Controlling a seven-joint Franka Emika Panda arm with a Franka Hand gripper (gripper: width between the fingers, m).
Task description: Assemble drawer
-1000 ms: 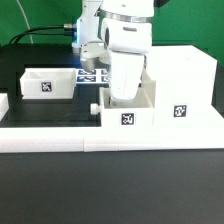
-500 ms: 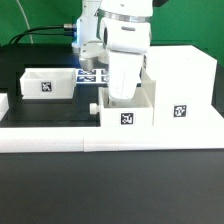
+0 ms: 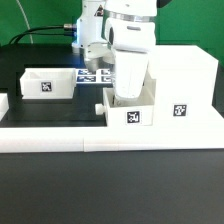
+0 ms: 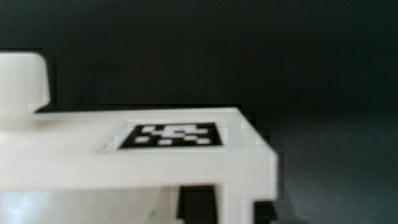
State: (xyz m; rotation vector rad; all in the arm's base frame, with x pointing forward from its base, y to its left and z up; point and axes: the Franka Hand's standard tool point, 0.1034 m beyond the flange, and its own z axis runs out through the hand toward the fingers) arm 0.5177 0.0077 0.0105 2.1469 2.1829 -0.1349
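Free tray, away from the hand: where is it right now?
Exterior view: the free tray sits on that view's left, just left of the marker board, well apart from the other tray under the hand.

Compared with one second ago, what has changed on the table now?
The gripper and the small tray it reaches into have shifted toward the exterior view's right, closer to the tall box. Whether the fingers clamp the tray cannot be seen. The other tray, the tall box and the marker board stayed in place.
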